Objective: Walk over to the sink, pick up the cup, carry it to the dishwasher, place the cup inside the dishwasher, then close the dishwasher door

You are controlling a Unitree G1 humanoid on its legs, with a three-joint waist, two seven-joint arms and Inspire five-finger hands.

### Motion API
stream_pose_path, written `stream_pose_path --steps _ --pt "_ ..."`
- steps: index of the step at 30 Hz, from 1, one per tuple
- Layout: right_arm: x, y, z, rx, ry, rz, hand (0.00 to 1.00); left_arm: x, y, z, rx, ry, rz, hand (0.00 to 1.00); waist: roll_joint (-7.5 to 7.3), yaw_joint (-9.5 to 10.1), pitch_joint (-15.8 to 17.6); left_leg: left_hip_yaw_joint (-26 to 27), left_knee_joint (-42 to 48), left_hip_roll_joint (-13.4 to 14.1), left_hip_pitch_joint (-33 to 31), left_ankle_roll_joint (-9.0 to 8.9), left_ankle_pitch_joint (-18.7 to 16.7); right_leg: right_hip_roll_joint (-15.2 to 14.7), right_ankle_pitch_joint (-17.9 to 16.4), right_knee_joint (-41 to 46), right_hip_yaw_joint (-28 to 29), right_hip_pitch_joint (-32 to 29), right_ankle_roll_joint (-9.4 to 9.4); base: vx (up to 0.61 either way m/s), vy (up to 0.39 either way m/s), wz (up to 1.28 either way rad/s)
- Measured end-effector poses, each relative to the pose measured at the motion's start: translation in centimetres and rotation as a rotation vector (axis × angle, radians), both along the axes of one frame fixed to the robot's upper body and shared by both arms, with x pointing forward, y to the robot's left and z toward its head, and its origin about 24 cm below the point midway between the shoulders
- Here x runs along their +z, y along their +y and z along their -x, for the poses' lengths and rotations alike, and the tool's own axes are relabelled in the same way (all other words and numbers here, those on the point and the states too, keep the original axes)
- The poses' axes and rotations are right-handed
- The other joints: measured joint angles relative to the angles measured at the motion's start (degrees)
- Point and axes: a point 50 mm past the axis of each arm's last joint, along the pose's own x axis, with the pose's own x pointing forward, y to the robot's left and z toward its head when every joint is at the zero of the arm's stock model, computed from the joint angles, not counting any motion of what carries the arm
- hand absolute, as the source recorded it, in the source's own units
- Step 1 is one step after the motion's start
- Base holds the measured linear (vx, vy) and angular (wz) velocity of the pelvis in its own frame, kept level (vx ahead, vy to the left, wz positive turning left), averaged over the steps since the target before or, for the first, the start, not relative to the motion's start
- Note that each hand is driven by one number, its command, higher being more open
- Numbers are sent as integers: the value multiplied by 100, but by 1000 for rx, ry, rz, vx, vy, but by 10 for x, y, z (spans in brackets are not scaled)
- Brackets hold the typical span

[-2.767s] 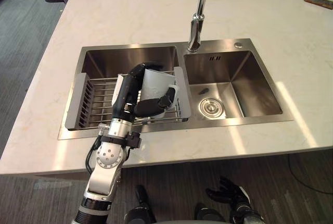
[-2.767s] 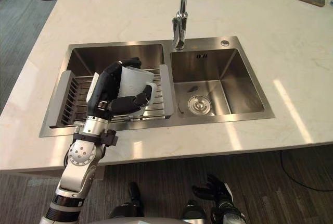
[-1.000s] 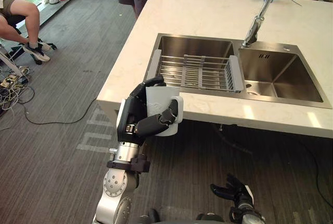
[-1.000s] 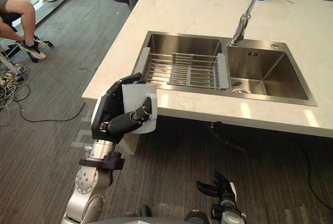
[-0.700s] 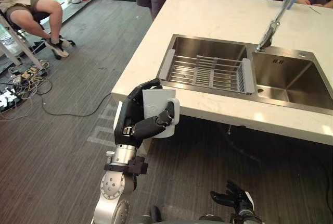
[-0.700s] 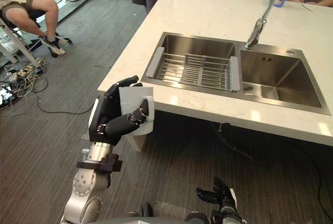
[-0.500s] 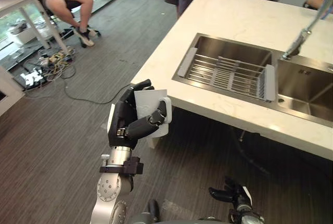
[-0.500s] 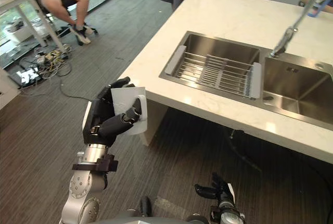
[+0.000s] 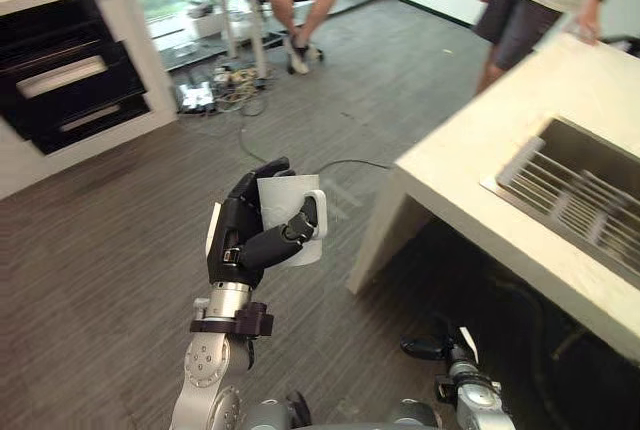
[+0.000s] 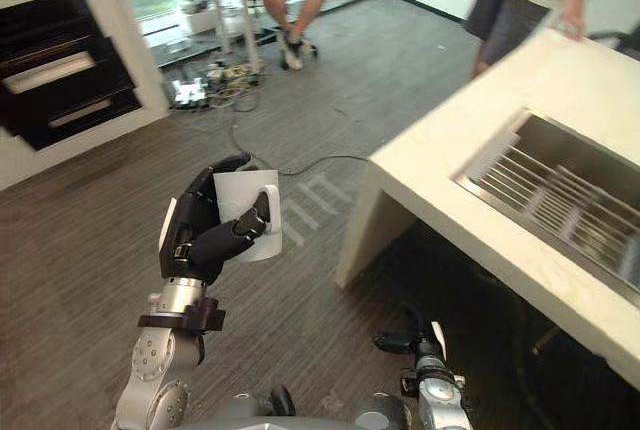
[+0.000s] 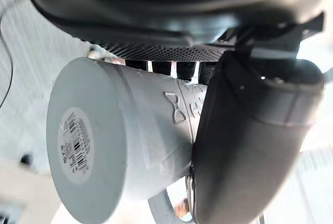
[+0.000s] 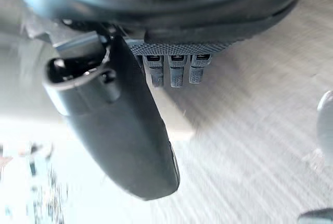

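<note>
Now the cup stands upright in the left hand, well apart from the sink.

The left hand point(image 9: 228, 240) is clenched round the white cup point(image 9: 288, 197), fingers behind its wall and thumb across the front beside the handle. It holds the cup mouth-up over the floor, in front of the robot. The sink point(image 10: 575, 142) and its tabletop point(image 9: 480, 145) lie off to the right. Ahead and to the left stands a dark cabinet point(image 9: 70, 75) with long handles; it may be the dishwasher, though that cannot be told for sure. If so, the cup-bearing arm is the nearer one, and the cup's long axis is vertical for the approach. The right hand point(image 9: 432, 347) hangs low, fingers loose, holding nothing.
</note>
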Motion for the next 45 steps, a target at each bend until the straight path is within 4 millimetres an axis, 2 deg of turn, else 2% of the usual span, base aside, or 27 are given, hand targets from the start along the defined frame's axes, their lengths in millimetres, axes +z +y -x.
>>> stream_pose_path --steps 2,4,6,7,8,9,11,13,16,18,19,22,25,27,29,31,33,35,36,38,39,40,41,42,43,45 --pt "0 2 2 12 0 -1 90 -3 0 -2 -5 12 7 30 30 7 15 -337 34 -120 77 8 -10 327 15 -584 653 -155 34 206 39 105" --pt "0 7 5 42 0 -5 90 -6 -1 -5 -8 23 0 30 20 9 9 -758 85 -202 193 -36 -34 571 92 -1026 1013 -211 159 213 -38 118" --pt "4 9 6 54 -27 -1 90 -6 -3 -4 -18 23 5 30 -54 81 -36 -1078 89 -299 288 -139 -93 589 197 -1213 993 -201 231 283 -167 103" --pt "7 10 5 63 -43 1 90 -6 -4 -4 -20 24 5 30 -87 167 -60 -1168 125 -319 318 -230 -145 598 336 -1303 924 -173 192 291 -241 87" --pt "10 11 1 75 -63 0 90 -6 -3 -3 -15 24 4 30 -126 226 -103 -1338 212 -318 301 -388 -236 670 638 -1530 836 -72 120 199 -244 85" --pt "12 10 -1 83 -76 7 90 -8 -3 -3 -15 32 13 30 -53 238 -161 -1554 302 -209 227 -549 -334 775 762 -1723 680 92 312 189 -247 71" --pt "15 10 -7 103 -89 18 90 -11 -1 0 -7 42 13 30 42 351 -222 -1603 293 97 219 -677 -395 1066 920 -2189 458 342 139 182 -226 35" --pt "17 9 -11 112 -104 27 90 -15 2 0 0 59 13 30 37 355 -223 -1610 128 276 312 -780 -372 1232 973 -2442 305 544 50 193 -269 25" --pt "21 1 -14 116 -115 54 90 -20 1 4 2 80 21 30 33 347 -228 -1600 -240 337 512 -939 -252 1315 979 -2650 277 717 -11 139 -159 9" --pt "21 -2 -12 116 -110 63 90 -21 2 5 3 85 21 30 34 350 -235 -1596 -340 346 578 -943 -229 1339 989 -2756 280 788 -27 85 -44 1" --pt "13 16 0 161 -77 26 90 -17 16 5 60 69 2 30 -232 337 -400 -1670 -335 352 318 -731 0 1440 1375 -3137 449 787 -154 0 0 0" --pt "13 16 0 161 -76 26 90 -17 16 5 60 69 2 30 -231 332 -399 -1666 -335 353 320 -731 0 1441 1375 -3139 452 786 -154 0 0 -2" --pt "11 17 4 159 -69 23 90 -19 19 7 83 77 9 30 -213 327 -439 -1417 -470 385 454 -727 15 1463 1404 -3204 648 786 -118 5 1 -27" --pt "6 15 17 144 -37 20 90 -22 19 9 91 92 15 30 -214 194 -663 -1408 -745 341 515 -727 122 1411 1436 -3350 550 808 -105 61 -10 -2" --pt "1 11 33 117 4 19 90 -25 17 10 93 105 14 30 -207 126 -739 -1363 -947 329 688 -775 204 1370 1442 -3480 434 972 -98 115 -10 20" --pt "-3 9 41 86 38 17 90 -31 13 9 91 130 5 30 -203 25 -742 -1040 -931 313 743 -953 311 1285 1448 -3604 28 1169 -89 56 -5 37" --pt "-3 10 39 73 33 13 90 -34 9 5 79 144 -8 30 -183 25 -715 -935 -738 310 610 -977 320 1244 1449 -3628 -397 1257 -88 -26 -21 67" --pt "-1 9 33 58 18 10 90 -35 2 -5 52 155 -28 30 -123 29 -577 -932 -362 303 369 -988 320 1211 1443 -3553 -884 1430 -85 -86 -15 115" --pt "2 9 23 57 -6 14 90 -33 -2 -7 44 145 -26 30 -51 32 -467 -996 -227 302 255 -986 323 1216 1395 -3436 -1158 1500 -72 -132 25 154" --pt "8 10 6 44 -52 9 90 -27 -5 -7 33 120 -28 30 -33 88 -356 -1220 -204 208 53 -967 334 1140 1141 -3208 -1659 1510 -44 -153 44 168" --pt "12 8 -5 26 -81 11 90 -25 -4 -8 32 113 -32 30 -26 199 -248 -1033 -292 242 -63 -686 247 1070 1038 -3100 -2061 1512 -8 -183 26 165" --pt "15 8 -14 22 -100 17 90 -26 -3 -7 40 118 -36 30 -50 339 -156 -443 -246 499 -166 -613 204 1005 1011 -3080 -2380 1511 -7 -168 8 164" --pt "17 6 -18 18 -111 23 90 -26 -2 -6 50 121 -35 30 -49 375 -121 -95 -132 648 -242 -596 195 986 967 -3082 -2546 1499 0 -128 23 143" --pt "20 3 -24 13 -127 30 90 -27 0 -6 62 126 -33 30 4 404 -78 430 63 947 -366 -574 181 968 890 -3028 -2814 1489 -4 -60 129 145" --pt "23 2 -31 12 -140 38 90 -28 1 -5 72 134 -31 30 127 484 -47 955 201 1240 -377 -567 285 876 765 -2820 -3074 1477 148 -35 184 125" --pt "24 6 -36 20 -147 30 90 -31 2 -1 78 152 -25 30 100 643 -21 926 257 1134 -404 -514 266 700 695 -2598 -3051 1430 240 19 206 51"
